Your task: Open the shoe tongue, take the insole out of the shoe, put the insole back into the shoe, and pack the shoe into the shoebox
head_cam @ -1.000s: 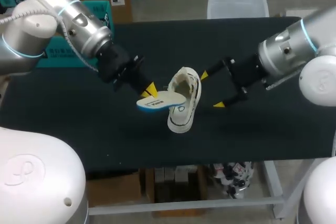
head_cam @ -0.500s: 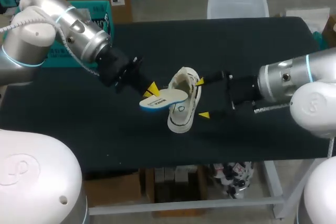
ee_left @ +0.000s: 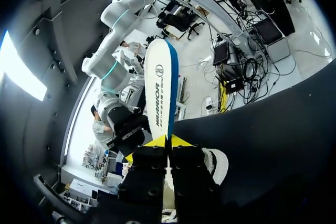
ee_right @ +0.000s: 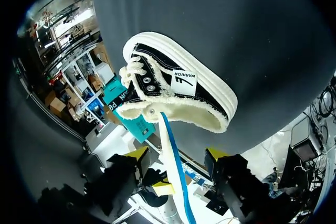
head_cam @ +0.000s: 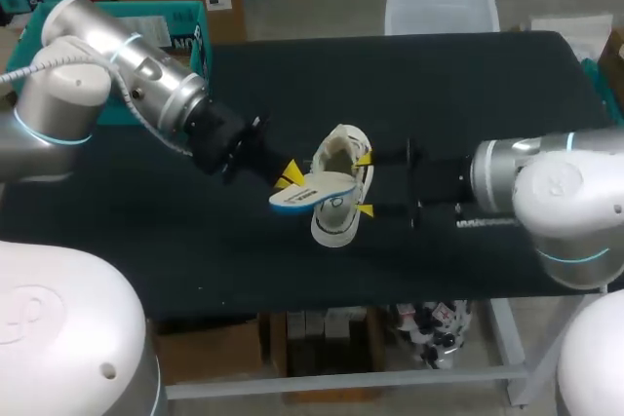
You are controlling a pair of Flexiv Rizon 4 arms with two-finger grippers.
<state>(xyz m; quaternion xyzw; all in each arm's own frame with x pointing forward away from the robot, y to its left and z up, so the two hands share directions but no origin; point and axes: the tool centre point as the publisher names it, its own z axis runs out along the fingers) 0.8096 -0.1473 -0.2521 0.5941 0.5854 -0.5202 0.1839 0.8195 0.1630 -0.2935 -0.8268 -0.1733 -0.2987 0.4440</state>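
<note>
Black table (head_cam: 468, 94) mid-task: the left end effector (head_cam: 290, 176), clamped on the insole (head_cam: 314, 189), is edging it over the shoe (head_cam: 338, 226) lying mid-table. The right end effector (head_cam: 363, 183), wide open and empty, is closing in beside the shoe, suggesting reinsertion is starting.

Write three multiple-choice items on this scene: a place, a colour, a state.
1. Where is the insole? A. on the table B. in the left hand C. in a box
2. Its edge colour? A. red B. blue C. green
3. The right hand is: A. shut on a box B. shut on the insole C. open
1B, it pinches one end; 2B, a blue rim shows; 3C, its fingers stand apart beside the shoe.
</note>
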